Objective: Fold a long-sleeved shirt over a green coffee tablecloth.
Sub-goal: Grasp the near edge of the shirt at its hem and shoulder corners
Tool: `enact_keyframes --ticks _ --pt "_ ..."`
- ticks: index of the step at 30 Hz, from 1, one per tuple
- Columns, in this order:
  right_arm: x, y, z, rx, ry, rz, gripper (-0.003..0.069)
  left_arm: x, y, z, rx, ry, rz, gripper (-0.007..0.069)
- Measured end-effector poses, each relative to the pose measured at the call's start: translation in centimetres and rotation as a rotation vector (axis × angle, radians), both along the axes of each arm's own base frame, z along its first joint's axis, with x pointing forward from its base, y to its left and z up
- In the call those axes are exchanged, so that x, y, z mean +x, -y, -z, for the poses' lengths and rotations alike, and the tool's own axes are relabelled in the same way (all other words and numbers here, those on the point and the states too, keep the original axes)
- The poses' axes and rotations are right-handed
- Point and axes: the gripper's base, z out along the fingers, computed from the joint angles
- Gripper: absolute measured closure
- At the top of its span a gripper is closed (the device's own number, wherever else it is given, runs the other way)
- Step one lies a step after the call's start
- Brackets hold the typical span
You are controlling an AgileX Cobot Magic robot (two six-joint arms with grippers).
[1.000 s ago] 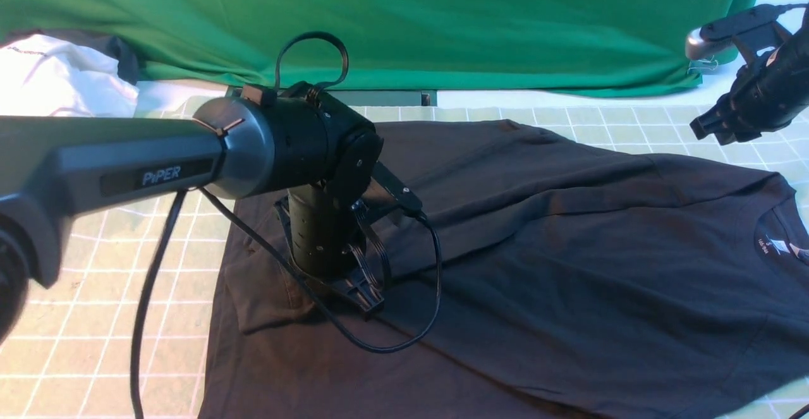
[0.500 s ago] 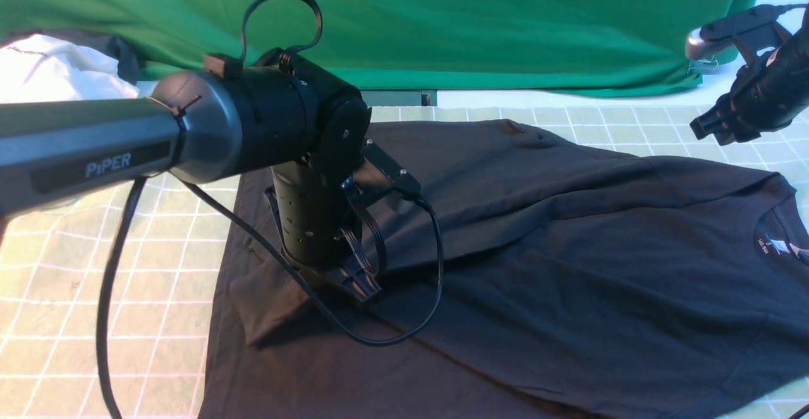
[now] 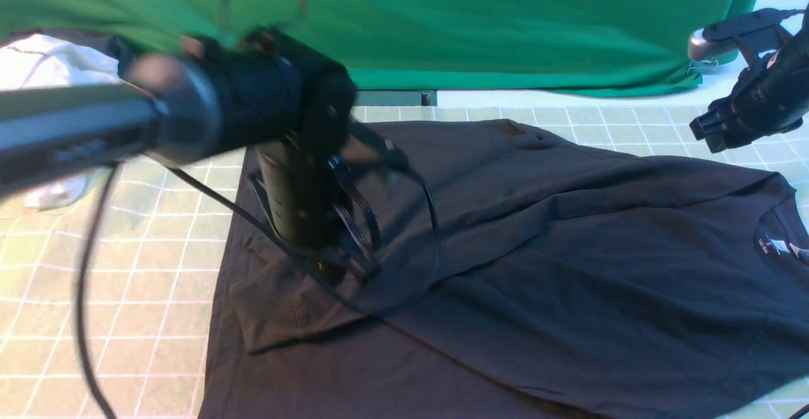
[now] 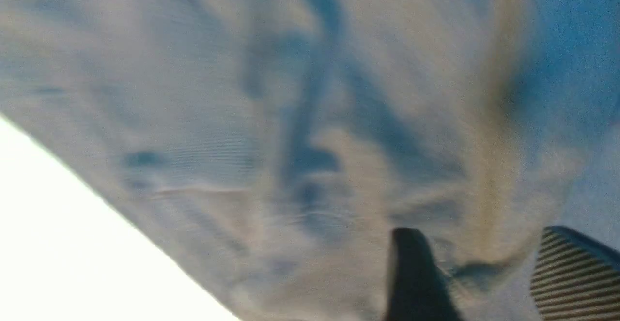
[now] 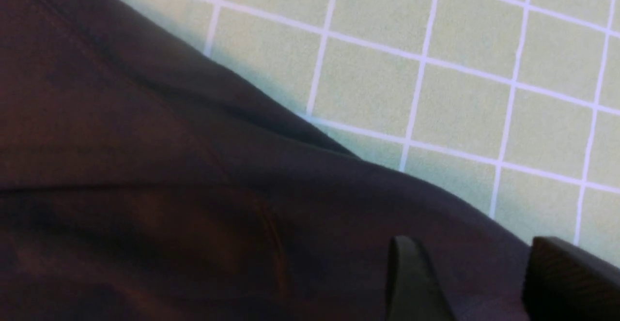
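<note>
The black long-sleeved shirt [image 3: 569,267] lies spread on the pale green coffee tablecloth [image 3: 126,280] with its white grid. Its collar with white print [image 3: 780,242] is at the right edge. A sleeve is folded across the body, with its cuff [image 3: 278,305] lying near the left hem. My left gripper [image 3: 344,270] points down just above that sleeve and is blurred. In the left wrist view the left gripper [image 4: 479,236] is open over a small ridge of fabric [image 4: 484,200]. My right gripper [image 3: 705,131] hovers at the far right. In its own wrist view the right gripper [image 5: 472,246] is open and empty over the shirt's edge [image 5: 290,190].
A plain deep green backdrop [image 3: 474,21] hangs along the back. A white garment [image 3: 44,65] lies at the back left. The left arm's black cable [image 3: 85,318] dangles over the tablecloth. A silver clamp [image 3: 698,46] sits at the back right.
My left arm has risen, and its jaws have let go of the sleeve, which now lies on the shirt. The right gripper's jaws have opened, and that arm has hardly moved.
</note>
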Motion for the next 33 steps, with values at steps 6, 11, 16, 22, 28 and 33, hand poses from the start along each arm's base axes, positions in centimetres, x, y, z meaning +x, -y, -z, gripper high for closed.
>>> enact_keyframes --ticks 6,11,16,22,28,33 --pt "-0.7 0.0 -0.9 0.002 -0.031 -0.001 0.0330 1.0 -3.5 -1.4 -0.080 -0.005 -0.172 0.0218" --pt "-1.8 -0.4 -3.2 0.037 -0.026 0.001 0.0486 -1.5 -4.7 -0.7 -0.095 -0.187 -0.230 0.0255" --pt "-4.2 -1.6 -8.7 0.099 0.080 -0.064 0.0591 -8.5 -5.2 0.0 -0.103 -0.239 -0.190 0.0279" --pt "-6.2 -5.8 -12.3 0.071 0.168 -0.232 0.0596 -16.6 -6.1 4.0 -0.083 -0.192 0.021 0.0275" --pt "-6.6 -11.6 -11.6 0.032 0.174 -0.439 0.0594 -19.3 -5.5 6.3 0.016 -0.165 0.290 0.0254" --pt "-7.2 -14.9 -11.1 0.028 0.165 -0.538 0.0588 -18.5 -5.0 7.2 0.108 -0.168 0.323 0.0253"
